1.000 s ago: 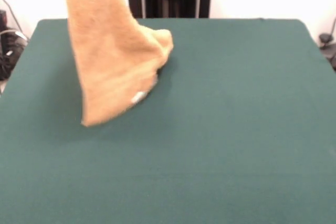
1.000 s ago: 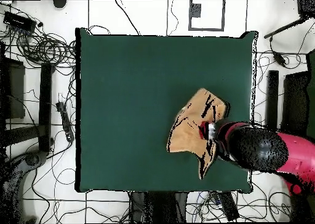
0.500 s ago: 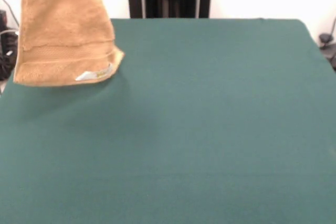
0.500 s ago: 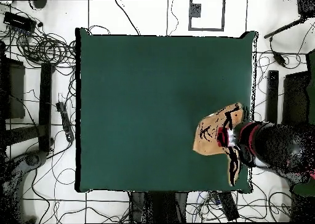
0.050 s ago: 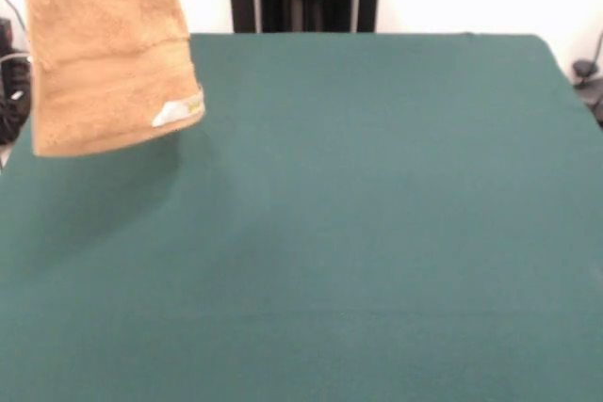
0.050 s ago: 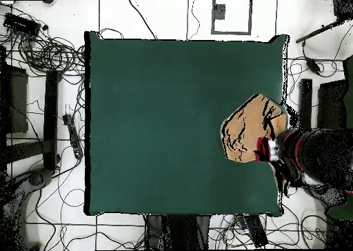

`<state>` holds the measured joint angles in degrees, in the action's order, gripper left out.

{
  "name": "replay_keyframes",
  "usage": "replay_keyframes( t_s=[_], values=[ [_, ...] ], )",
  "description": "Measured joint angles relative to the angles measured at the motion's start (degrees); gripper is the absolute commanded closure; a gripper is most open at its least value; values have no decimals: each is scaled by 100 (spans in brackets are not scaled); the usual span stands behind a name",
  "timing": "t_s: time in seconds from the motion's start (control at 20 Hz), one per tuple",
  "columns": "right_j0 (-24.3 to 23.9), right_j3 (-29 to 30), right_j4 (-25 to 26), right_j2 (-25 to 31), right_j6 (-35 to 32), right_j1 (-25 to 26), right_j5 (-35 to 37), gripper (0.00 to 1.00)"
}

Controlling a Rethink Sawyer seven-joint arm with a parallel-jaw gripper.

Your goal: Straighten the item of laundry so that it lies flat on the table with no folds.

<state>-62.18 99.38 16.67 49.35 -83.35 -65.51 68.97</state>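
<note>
Towel (image 5: pixel 108 54) hangs beneath gripper (image 6: pixel 265 150)

Even, bright light washes the wall white in the front view, and the hanging towel (image 5: pixel 104 54) casts a soft shadow onto the green table (image 5: pixel 377 233) beneath, with mild overall softness.

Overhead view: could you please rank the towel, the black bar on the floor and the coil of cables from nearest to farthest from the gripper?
1. towel: held by the gripper, above the table near its right edge.
2. black bar: on the floor just past the table's right edge.
3. coil of cables: on the floor beyond the table's top-left corner.
</note>
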Motion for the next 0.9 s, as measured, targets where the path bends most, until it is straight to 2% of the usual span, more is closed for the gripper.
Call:
replay_keyframes(
  t_s=[0.55, 0.9],
  values=[
    [-1, -776, 44, 51, 0, -563, 1306, 100],
    [12, -985, 41, 40, 28, -1039, 1443, 100]
  ],
)
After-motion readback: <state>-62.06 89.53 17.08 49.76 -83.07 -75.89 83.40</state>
